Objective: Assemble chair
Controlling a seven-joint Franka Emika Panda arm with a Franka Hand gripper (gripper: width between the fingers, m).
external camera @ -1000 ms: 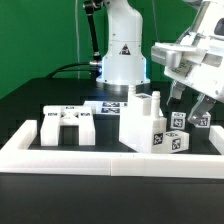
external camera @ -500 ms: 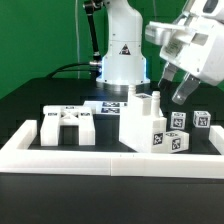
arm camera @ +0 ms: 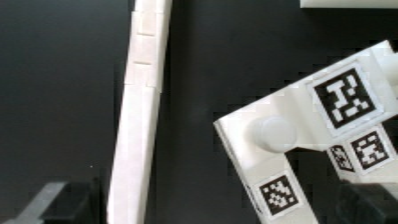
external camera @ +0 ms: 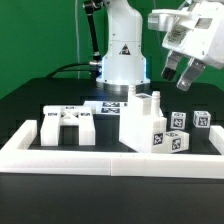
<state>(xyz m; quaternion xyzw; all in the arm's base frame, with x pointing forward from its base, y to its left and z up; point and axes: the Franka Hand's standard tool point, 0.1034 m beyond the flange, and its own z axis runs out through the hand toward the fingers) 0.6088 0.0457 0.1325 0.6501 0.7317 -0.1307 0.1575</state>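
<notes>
Jaws of the gripper (external camera: 180,80) stand fully apart, holding nothing, high at the exterior view's right. Below, the tall chair piece (external camera: 143,124) sits near the border wall (external camera: 60,156) (small posts (external camera: 178,120) just beside); a misaligned descent could topple them.

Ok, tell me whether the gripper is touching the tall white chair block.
Apart. The exterior view shows the gripper hanging open above and to that view's right of the tall white chair block, with background plainly between them.
</notes>
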